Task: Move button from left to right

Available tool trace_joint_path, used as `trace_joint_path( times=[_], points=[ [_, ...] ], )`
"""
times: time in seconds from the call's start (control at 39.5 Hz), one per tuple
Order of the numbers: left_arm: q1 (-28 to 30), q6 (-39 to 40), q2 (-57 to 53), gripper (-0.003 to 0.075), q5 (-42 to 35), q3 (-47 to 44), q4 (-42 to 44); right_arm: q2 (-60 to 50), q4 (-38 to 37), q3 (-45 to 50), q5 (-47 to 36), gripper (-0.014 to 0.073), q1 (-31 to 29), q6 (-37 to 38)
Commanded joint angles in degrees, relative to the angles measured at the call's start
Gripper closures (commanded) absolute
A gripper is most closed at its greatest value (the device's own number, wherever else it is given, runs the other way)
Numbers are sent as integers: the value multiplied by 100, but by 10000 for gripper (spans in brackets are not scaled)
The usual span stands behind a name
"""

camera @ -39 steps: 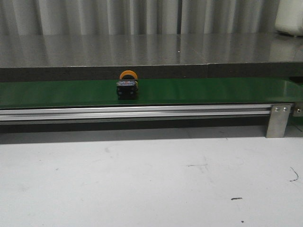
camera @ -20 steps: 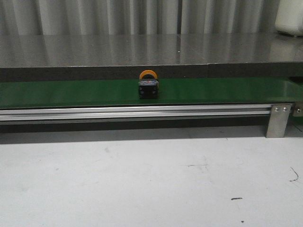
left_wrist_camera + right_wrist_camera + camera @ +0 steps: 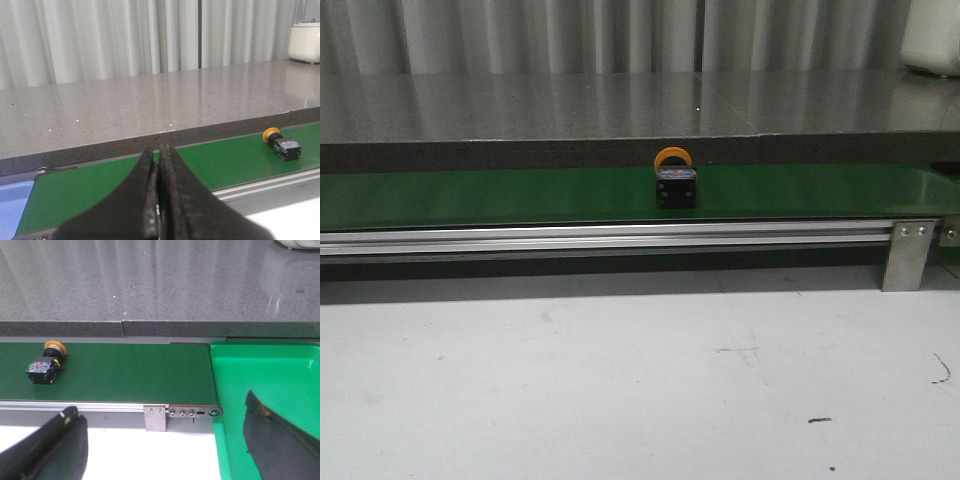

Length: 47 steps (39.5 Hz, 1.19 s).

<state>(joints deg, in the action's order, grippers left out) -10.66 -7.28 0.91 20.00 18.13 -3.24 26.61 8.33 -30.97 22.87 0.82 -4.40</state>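
Note:
The button [image 3: 675, 179] has an orange-yellow cap on a black body and lies on its side on the green belt [image 3: 470, 195], a little right of the belt's middle in the front view. It also shows in the left wrist view as the button [image 3: 281, 144] far off, and in the right wrist view as the button [image 3: 46, 364]. My left gripper [image 3: 158, 150] is shut with nothing between its fingers, well short of the button. My right gripper [image 3: 162, 412] is open and empty, near the belt's right end. Neither gripper shows in the front view.
A bright green tray [image 3: 270, 390] sits just past the belt's right end. An aluminium rail [image 3: 620, 238] with a bracket [image 3: 907, 252] runs along the belt's front. A grey counter [image 3: 620, 105] lies behind, with a white appliance [image 3: 932, 38] at its far right. A blue bin [image 3: 12, 210] is by the belt's left end.
The button has travelled to the right along the belt, from left of centre to right of centre. No gripper has entered the front view.

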Motion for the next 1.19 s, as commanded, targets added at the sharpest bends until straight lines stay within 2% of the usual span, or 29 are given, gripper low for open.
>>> trace_joint_path(
  times=[0.0,0.76,0.99,1.17],
  points=[
    [-37,10,68,741,-442,138,-53,71,-35,-212,-469,-52,14,-27],
    [-37,10,68,741,-442,138,-53,254,-30,-253,-474,-52,14,-11],
    [-37,10,68,741,-442,138,-53,1953,-30,-1011,34,-52,14,85],
    [-37,10,68,741,-442,138,-53,3536,38,-1778,39,-52,14,85]
  ],
)
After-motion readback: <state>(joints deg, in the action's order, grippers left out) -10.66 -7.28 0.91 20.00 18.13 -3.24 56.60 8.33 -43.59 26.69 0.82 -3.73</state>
